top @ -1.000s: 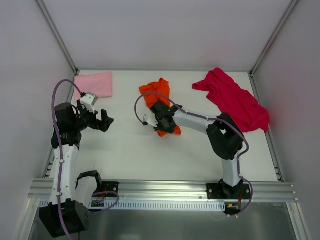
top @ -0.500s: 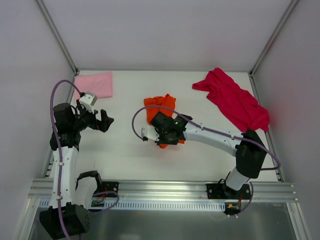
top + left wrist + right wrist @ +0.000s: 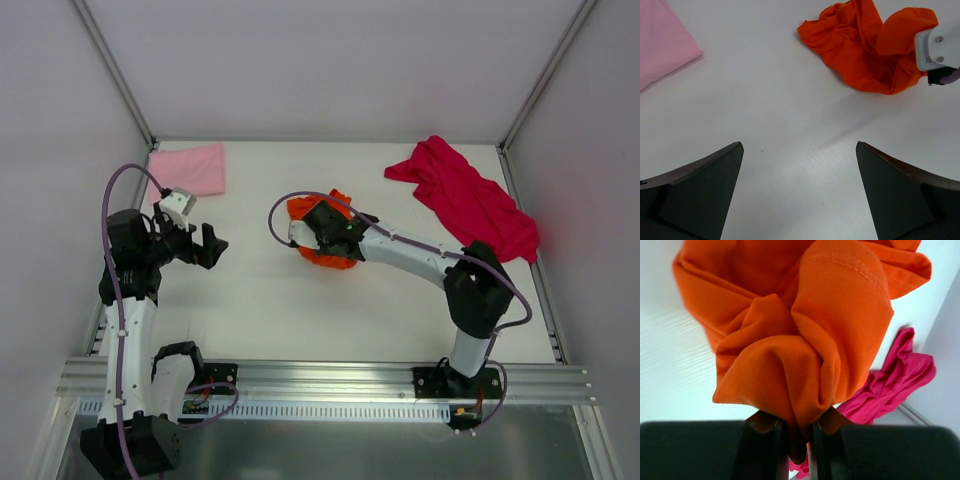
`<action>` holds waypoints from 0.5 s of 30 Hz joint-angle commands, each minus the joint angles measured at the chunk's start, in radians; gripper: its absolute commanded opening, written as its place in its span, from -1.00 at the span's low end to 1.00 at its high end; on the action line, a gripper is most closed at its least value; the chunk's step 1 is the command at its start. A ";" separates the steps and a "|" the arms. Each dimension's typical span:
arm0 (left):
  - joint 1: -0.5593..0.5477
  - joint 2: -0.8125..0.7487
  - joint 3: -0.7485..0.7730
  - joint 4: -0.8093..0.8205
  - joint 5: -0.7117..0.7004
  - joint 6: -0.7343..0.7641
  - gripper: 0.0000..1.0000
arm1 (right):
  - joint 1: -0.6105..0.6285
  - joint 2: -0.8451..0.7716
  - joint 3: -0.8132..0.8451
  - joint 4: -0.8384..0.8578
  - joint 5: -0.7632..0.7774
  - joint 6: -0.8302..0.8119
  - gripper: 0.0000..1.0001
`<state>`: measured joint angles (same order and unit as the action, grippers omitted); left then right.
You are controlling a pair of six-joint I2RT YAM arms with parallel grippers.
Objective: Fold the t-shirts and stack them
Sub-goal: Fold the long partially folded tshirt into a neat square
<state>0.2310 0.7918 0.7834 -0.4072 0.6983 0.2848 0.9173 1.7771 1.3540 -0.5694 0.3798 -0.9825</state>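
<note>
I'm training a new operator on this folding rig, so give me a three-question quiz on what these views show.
1. True or false: the left gripper holds the pink t-shirt.
2. Fill in: the right gripper is shut on the ___ t-shirt.
3. The magenta t-shirt lies: A folded flat; B crumpled at the table's far right; C stacked on the pink one.
Key: 1 false, it is open and empty; 2 the orange t-shirt; 3 B.
</note>
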 commanded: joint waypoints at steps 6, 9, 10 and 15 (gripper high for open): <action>0.008 0.047 0.042 -0.002 0.030 0.040 0.97 | -0.029 0.100 0.097 0.212 0.106 -0.171 -0.98; 0.010 0.053 0.037 0.004 0.035 0.044 0.97 | -0.040 0.133 0.135 0.258 0.114 -0.214 -0.98; 0.010 0.052 0.031 0.008 0.033 0.044 0.97 | -0.043 0.142 0.149 0.256 0.114 -0.219 -0.98; 0.010 0.060 0.016 0.031 0.029 0.045 0.97 | -0.051 0.176 0.194 0.282 0.122 -0.252 -0.98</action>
<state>0.2310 0.8494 0.7910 -0.4053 0.6991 0.3061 0.8745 1.9511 1.4895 -0.3592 0.4591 -1.1820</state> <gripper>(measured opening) 0.988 0.153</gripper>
